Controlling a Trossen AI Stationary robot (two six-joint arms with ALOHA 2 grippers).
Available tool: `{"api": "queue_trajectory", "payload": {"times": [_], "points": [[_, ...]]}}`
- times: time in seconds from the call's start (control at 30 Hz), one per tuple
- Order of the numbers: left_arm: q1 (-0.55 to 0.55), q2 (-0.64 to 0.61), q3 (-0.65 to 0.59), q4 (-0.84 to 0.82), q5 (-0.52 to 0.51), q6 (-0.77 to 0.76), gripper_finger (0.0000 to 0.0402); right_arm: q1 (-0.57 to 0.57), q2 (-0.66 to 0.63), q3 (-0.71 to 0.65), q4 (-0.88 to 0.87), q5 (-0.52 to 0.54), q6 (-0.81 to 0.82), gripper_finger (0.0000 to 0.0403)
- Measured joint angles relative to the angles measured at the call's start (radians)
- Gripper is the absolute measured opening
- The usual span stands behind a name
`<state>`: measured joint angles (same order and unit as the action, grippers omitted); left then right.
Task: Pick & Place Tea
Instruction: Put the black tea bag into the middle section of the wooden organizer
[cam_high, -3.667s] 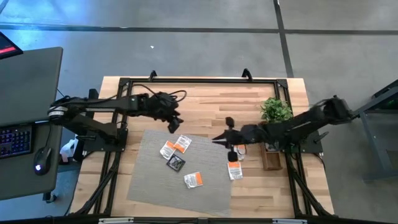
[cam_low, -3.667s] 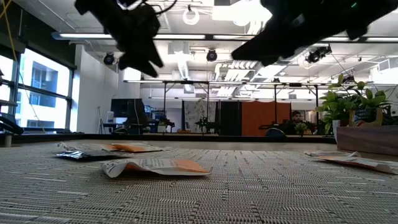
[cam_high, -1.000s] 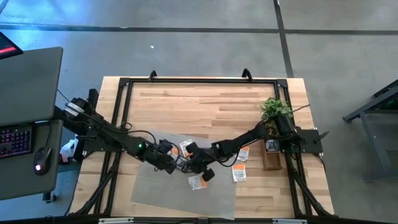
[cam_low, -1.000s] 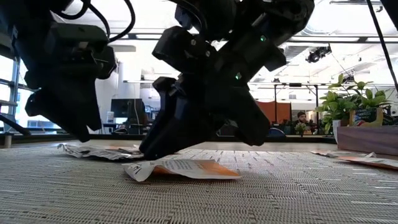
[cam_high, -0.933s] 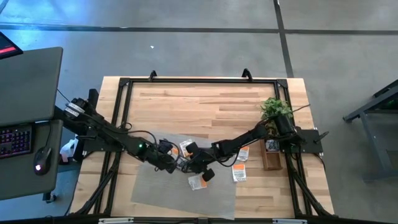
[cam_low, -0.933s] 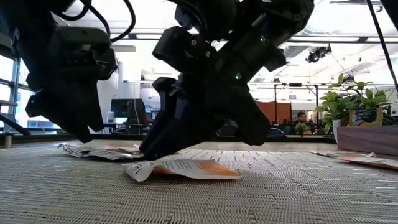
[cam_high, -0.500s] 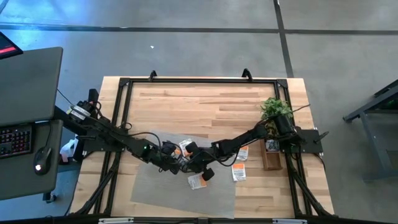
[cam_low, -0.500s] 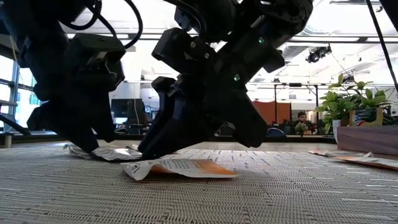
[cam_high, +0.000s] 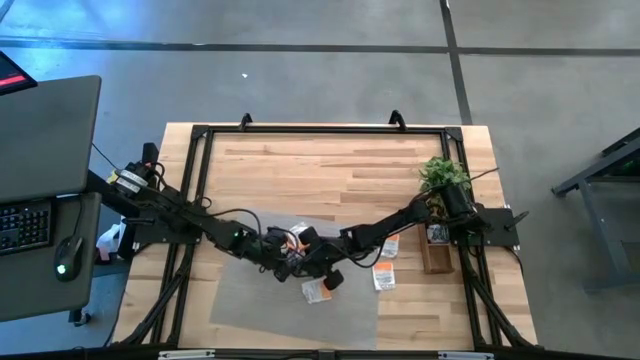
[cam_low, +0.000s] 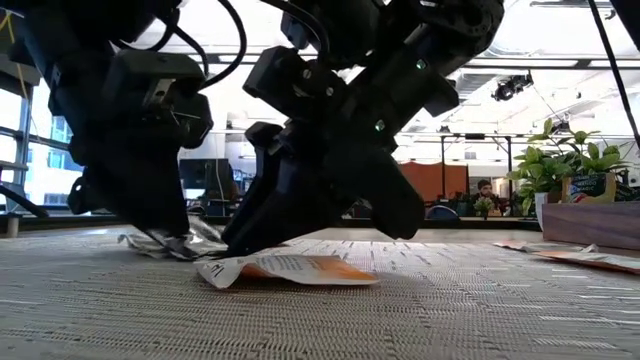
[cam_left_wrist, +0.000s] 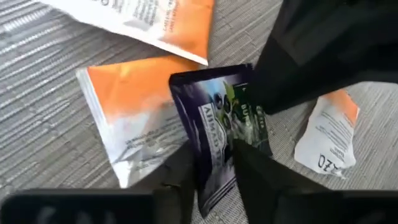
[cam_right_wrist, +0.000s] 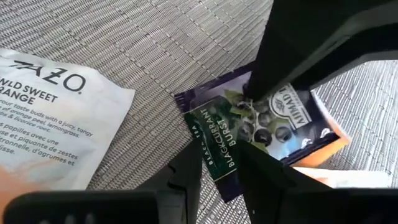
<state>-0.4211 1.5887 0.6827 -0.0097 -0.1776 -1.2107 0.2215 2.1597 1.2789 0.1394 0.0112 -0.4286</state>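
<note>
2 arms meet over 1 dark tea packet on the grey woven mat (cam_high: 240, 300).

the left gripper (cam_left_wrist: 211, 163) and right gripper (cam_right_wrist: 219, 163) each have narrow jaws on a corner of the flat black blackcurrant tea packet (cam_right_wrist: 261, 127), which lies on an orange and white packet (cam_left_wrist: 134, 118). no packet is lifted yet. other packets lie near the narrow brown wooden tray (cam_high: 434, 255) on the wooden counter (cam_high: 330, 170); almost all is left.

Grey concrete floor (cam_high: 300, 80), bright ceiling lights (cam_low: 560, 65), tall windows (cam_low: 45, 150) behind.
</note>
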Motion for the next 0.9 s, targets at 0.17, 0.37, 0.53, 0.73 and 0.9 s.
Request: {"api": "queue_trajectory", "payload": {"times": [0.17, 0.37, 0.53, 0.73, 0.9], "points": [[0.004, 0.000, 0.000, 0.002, 0.007, 0.049, 0.0026, 0.022, -0.062, -0.005, -0.065, 0.113, -0.003, 0.0094], [0.004, -0.098, 0.000, -0.006, -0.054, 0.078, 0.0021, 0.071, -0.256, -0.001, -0.266, 0.384, 0.058, 0.0094], [0.002, -0.232, 0.000, -0.011, -0.171, 0.213, 0.0020, 0.066, -0.418, -0.001, -0.415, 0.415, 0.266, 0.0094], [0.003, -0.296, 0.000, 0.077, -0.506, 0.427, 0.0005, 0.030, -0.511, -0.001, -0.601, 0.489, 0.696, 0.0094], [0.008, -0.265, 0.002, 0.231, -0.659, 0.562, 0.0006, 0.005, -0.510, -0.002, -0.620, 0.484, 0.761, 0.0094]]}}
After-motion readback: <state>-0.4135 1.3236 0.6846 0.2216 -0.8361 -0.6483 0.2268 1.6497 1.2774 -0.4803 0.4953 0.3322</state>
